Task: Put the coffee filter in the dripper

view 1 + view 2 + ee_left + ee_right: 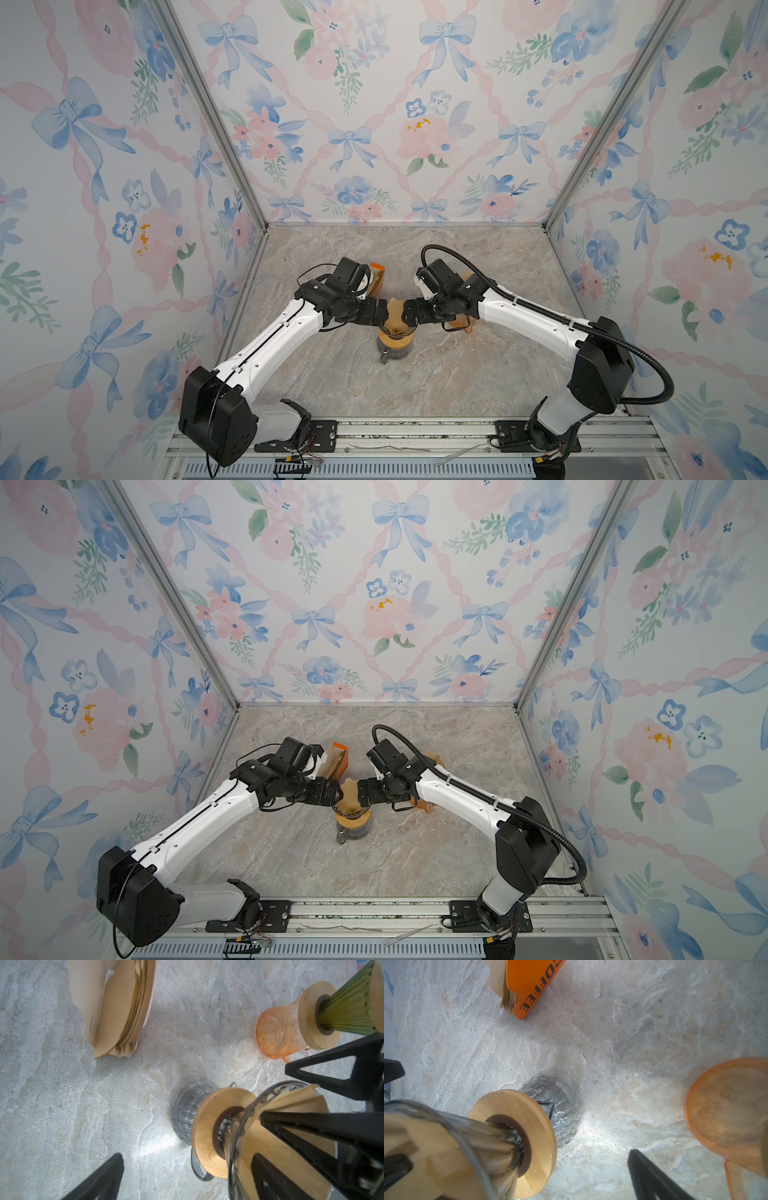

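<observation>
A tan coffee filter stands in the clear glass dripper, its upper edge sticking up above the rim. The dripper's wooden collar rests on a ribbed grey glass server. Both grippers meet over it in both top views. My left gripper is open on the filter's left side, with one finger wide of the dripper and the other against the paper. My right gripper is open on the right side, one finger out over bare table.
An orange pack of stacked filters stands just behind the left gripper. An orange glass mug carrying a green dripper sits under the right forearm. Flowered walls close three sides, and a metal rail runs along the front.
</observation>
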Robot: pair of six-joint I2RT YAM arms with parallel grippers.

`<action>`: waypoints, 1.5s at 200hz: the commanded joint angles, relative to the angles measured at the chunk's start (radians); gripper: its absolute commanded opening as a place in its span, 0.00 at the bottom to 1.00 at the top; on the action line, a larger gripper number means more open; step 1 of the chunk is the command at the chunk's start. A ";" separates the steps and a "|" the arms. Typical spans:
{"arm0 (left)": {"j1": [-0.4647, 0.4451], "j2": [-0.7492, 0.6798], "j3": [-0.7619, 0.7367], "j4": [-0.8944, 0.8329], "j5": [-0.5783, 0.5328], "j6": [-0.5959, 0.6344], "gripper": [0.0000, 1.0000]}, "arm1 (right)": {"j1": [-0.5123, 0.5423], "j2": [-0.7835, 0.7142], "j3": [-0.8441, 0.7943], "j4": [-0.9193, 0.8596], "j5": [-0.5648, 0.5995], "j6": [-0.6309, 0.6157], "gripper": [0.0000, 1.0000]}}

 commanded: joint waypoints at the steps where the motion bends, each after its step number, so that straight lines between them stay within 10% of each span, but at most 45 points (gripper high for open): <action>1: 0.002 0.007 -0.012 0.003 -0.032 -0.003 0.98 | 0.011 -0.009 0.006 -0.002 0.003 -0.006 0.96; 300: -0.026 0.002 -0.034 0.010 -0.037 -0.009 0.98 | 0.071 -0.040 -0.048 0.075 -0.104 -0.046 0.96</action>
